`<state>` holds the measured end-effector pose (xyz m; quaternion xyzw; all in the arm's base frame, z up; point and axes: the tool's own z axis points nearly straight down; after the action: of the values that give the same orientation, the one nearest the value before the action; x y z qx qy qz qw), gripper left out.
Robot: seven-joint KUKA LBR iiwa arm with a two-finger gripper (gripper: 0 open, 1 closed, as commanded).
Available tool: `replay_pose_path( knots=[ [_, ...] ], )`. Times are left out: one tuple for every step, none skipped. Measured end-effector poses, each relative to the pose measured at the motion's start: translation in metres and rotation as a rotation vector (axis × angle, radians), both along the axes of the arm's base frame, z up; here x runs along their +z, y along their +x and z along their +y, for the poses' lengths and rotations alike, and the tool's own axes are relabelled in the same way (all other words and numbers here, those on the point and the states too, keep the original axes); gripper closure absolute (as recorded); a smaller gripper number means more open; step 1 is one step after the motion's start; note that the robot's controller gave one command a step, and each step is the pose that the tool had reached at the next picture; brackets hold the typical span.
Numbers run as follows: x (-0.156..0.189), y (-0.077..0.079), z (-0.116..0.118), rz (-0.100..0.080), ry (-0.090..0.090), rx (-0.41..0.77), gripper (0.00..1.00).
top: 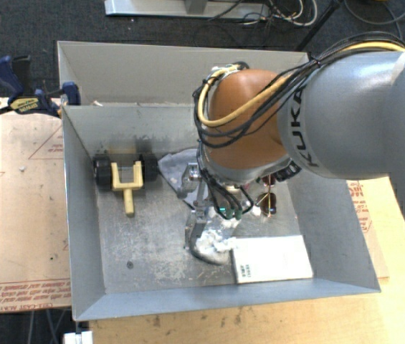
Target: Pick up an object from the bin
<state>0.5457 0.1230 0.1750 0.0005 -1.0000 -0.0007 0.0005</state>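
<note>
Three things are mattering here: a tan forked tool (127, 181) is lying well clear at the left. The gripper (201, 233) is sitting low at a crumpled white wad (213, 248) in the middle of the bin (137, 264), parted or closed I cannot tell. A flat white box (272, 258) is touching the wad, so a pinch is risking slipping off the soft folds or dragging the box.

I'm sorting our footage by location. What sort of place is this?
Probably a robotics lab or test cell: a KUKA arm reaches into a grey metal bin of mismatched loose things, like a tan forked tool and a white box, and loose cables trail over the dark floor.
</note>
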Motion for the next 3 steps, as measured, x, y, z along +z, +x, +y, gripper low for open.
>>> replay_pose_path(
  knots=[
    [0.0,0.0,0.0,-0.001,0.0,-0.001,0.0],
    [-0.021,0.045,-0.035,-0.008,0.002,0.067,0.0],
    [-0.036,0.073,-0.092,-0.005,0.0,0.024,0.0]
  ],
)
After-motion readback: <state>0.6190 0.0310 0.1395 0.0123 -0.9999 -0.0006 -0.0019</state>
